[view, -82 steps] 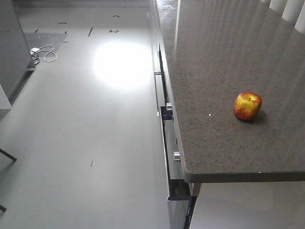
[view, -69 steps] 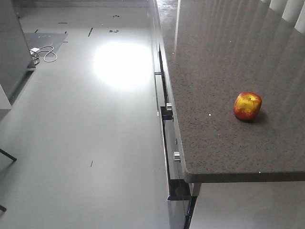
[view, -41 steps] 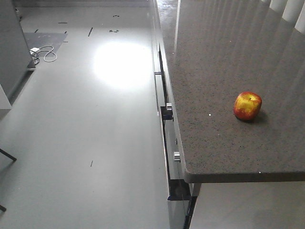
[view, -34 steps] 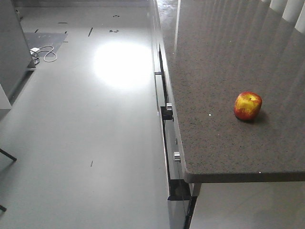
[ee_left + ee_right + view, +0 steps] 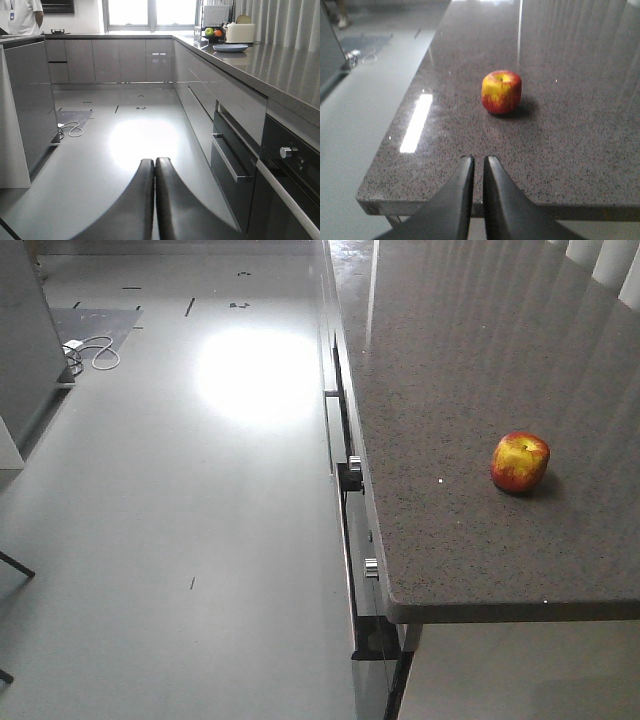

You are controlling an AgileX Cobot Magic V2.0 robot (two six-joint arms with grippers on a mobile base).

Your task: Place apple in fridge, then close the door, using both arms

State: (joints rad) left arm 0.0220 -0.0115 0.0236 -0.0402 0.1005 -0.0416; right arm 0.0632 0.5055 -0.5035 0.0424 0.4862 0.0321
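- A small round red-and-yellow apple (image 5: pixel 520 462) is seen upright on the dark speckled stone counter (image 5: pixel 450 370), stem dimple up, not far from the counter's near edge and well in from its left edge
- In the right wrist view the apple (image 5: pixel 501 92) is found ahead of the black right end effector (image 5: pixel 478 159) and slightly to its right, apart from it, with bare counter (image 5: pixel 580 150) between the two
- The right end effector is clenched on nothing: its two black fingers (image 5: pixel 460 200) are drawn together with only a thin slit between them, and they are held over the counter's near edge
- The black left end effector (image 5: pixel 155 161) is likewise clenched and empty, its fingers (image 5: pixel 142 200) pressed against each other, and it is pointed along the glossy pale grey floor (image 5: pixel 130 145)
- To the right of the left end effector a dark built-in oven front (image 5: pixel 295 190) with a silver knob (image 5: pixel 286 151) is seen under the counter, with grey drawer fronts beyond it
- A white coiled cable (image 5: pixel 72 131) is laid on the floor at the left, beside a tall grey panel (image 5: pixel 27 100)
- At the far end of the counter a blue plate (image 5: pixel 230 48), a bowl of fruit (image 5: pixel 213 34) and a white box-shaped appliance (image 5: pixel 240 32) are placed
- A person in a white shirt (image 5: pixel 22 12) is partly seen at the top left of the left wrist view
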